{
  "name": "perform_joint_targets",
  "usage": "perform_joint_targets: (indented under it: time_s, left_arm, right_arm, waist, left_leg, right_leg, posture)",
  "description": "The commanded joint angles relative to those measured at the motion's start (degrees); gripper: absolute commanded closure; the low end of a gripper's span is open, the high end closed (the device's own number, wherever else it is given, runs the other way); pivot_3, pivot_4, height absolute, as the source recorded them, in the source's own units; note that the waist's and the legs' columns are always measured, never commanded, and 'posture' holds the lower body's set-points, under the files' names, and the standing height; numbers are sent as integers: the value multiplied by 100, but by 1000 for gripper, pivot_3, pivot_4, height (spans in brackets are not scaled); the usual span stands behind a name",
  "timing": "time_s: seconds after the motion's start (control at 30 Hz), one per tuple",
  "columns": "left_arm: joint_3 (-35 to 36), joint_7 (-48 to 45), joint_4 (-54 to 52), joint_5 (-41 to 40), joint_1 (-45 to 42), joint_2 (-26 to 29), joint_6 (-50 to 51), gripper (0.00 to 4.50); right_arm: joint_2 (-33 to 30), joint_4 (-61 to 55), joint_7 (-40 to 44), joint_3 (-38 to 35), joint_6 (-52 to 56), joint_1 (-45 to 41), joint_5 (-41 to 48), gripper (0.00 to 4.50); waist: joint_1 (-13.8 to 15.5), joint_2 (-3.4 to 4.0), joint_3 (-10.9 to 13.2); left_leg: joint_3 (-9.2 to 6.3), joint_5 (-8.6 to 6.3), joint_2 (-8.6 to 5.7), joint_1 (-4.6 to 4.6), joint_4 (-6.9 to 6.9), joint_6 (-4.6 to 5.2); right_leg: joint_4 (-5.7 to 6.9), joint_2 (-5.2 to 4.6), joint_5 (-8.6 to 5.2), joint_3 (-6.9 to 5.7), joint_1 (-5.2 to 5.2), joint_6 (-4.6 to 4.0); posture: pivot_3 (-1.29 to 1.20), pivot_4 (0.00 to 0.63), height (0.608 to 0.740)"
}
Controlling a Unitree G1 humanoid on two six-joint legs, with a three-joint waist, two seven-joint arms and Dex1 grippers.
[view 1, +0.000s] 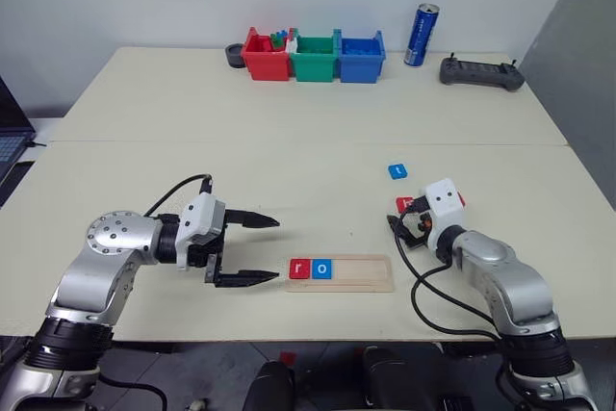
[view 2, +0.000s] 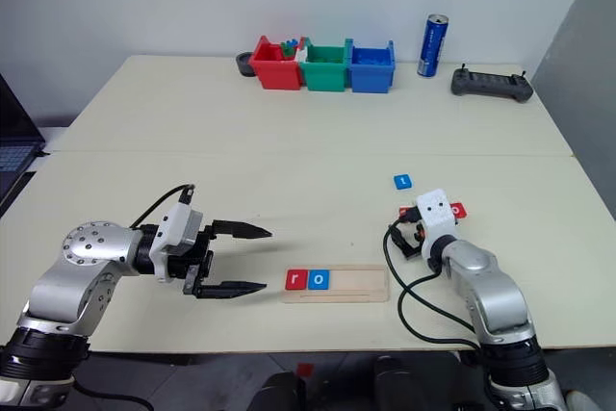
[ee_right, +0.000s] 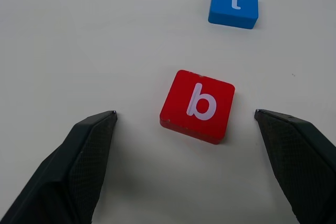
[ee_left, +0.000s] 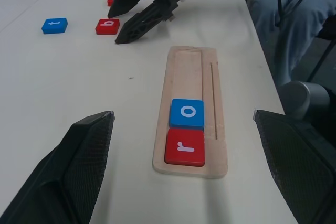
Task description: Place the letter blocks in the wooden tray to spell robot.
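The wooden tray (view 1: 371, 276) lies near the table's front edge. At its left end sit a red r block (view 1: 299, 269) and a blue o block (view 1: 321, 269). My left gripper (view 1: 279, 250) hovers open just left of the tray, pointing toward it, with nothing between its fingers. My right gripper (ee_right: 185, 112) is open, with the red b block (ee_right: 198, 106) flat on the table between its fingers, untouched. The blue t block (ee_right: 233, 6) lies just beyond it. Another red block (view 2: 458, 210) peeks out to the right of the right wrist.
Red (view 1: 266, 55), green (view 1: 315, 58) and blue (view 1: 361, 58) bins line the table's far edge, with a small dark bowl (view 1: 235, 54) on their left. A blue can (view 1: 421, 35) and a black controller (view 1: 481, 72) stand far right. A laptop (view 1: 8, 137) sits at the left edge.
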Motion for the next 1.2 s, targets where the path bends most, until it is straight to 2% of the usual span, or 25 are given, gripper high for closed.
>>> perform_joint_targets:
  time_s: [0.03,0.1,0.27,0.4,0.67,0.97,1.2]
  left_arm:
    - [14,-109,-165,-31,-118,71,-84,5]
    - [-25,-100,-153,-4,-162,11,-87,5]
    - [-36,49,-132,2,-263,-141,-37,0]
    - [-18,-86,-121,91,-86,-9,-181,0]
    - [-64,-542,-114,128,78,285,-391,0]
    - [-55,-639,-107,112,140,256,-480,0]
    - [63,-425,-159,-61,202,76,-437,0]
  right_arm:
    - [221,199,-243,-137,26,-122,-73,0]
    - [294,326,-302,-186,36,-166,-105,0]
    - [267,412,-286,-138,14,-188,-139,1647]
    - [255,390,-301,-125,-5,-160,-151,3043]
    - [261,348,-292,-126,-66,-157,-151,3048]
    - [215,82,-237,-145,17,-37,-104,3048]
    - [78,-1130,-295,-460,613,689,55,3048]
  waist:
    - [-7,0,0]
    - [-10,0,0]
    - [-13,0,-1]
    - [-14,0,-1]
    - [-14,0,-1]
    - [-11,1,-1]
    - [9,1,-1]
  left_leg:
    - [0,0,0,0,0,0]
    - [1,0,0,1,1,0]
    - [1,0,0,2,2,0]
    - [1,0,0,2,1,0]
    - [2,0,0,1,2,0]
    - [1,0,0,1,1,0]
    - [-3,-1,0,-6,-4,1]
  right_leg:
    - [1,0,0,0,0,0]
    - [1,1,0,1,0,0]
    - [1,0,0,0,2,0]
    - [1,0,0,1,2,0]
    - [0,0,0,1,2,1]
    - [-1,0,-1,1,1,1]
    - [-5,-1,-2,-3,-1,-1]
  posture:
    - [0,150,740]
    - [0,150,740]
    - [0,150,740]
    - [0,150,740]
    - [0,150,740]
    - [0,150,740]
    - [0,150,740]
